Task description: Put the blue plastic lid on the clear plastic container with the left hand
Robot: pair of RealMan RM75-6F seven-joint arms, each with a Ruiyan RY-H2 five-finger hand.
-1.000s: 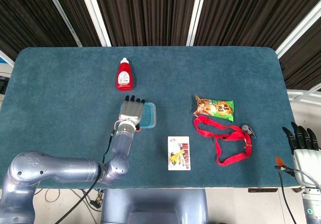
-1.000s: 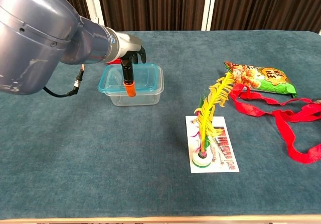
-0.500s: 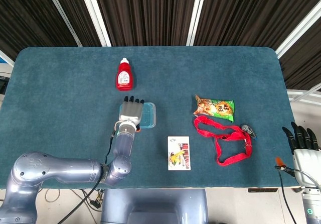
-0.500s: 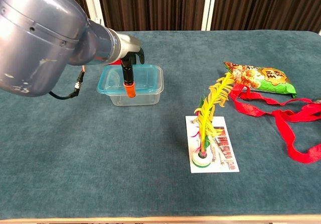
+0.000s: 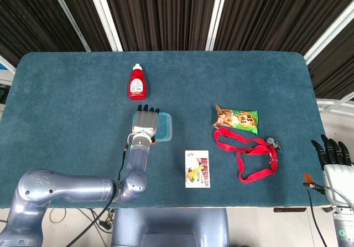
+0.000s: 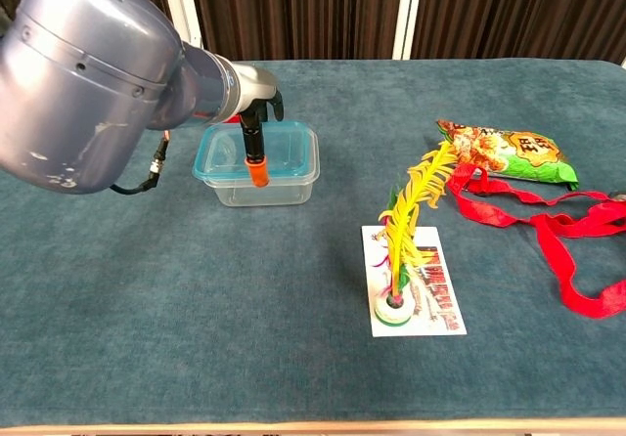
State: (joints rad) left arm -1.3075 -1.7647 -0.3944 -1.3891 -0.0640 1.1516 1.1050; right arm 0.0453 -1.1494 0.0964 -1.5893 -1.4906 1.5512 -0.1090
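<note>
Dark teal felt table [image 5: 66,92] holds the clear plastic container [image 6: 262,187] near its middle, with the blue plastic lid [image 6: 284,152] sitting on its rim. Left hand [image 5: 145,122] lies flat over the lid's left part, fingers extended – holding nothing I can see. Red sauce bottle [image 5: 137,82] stands behind; feather shuttlecock [image 6: 406,231] on a card, snack bag [image 5: 237,118] and red strap [image 5: 246,153] lie well apart to the right. Right hand [image 5: 333,154] hovers by the table edge, fingers straight.

matt cloth table [image 5: 66,92], glossy lid [image 6: 284,152]
</note>
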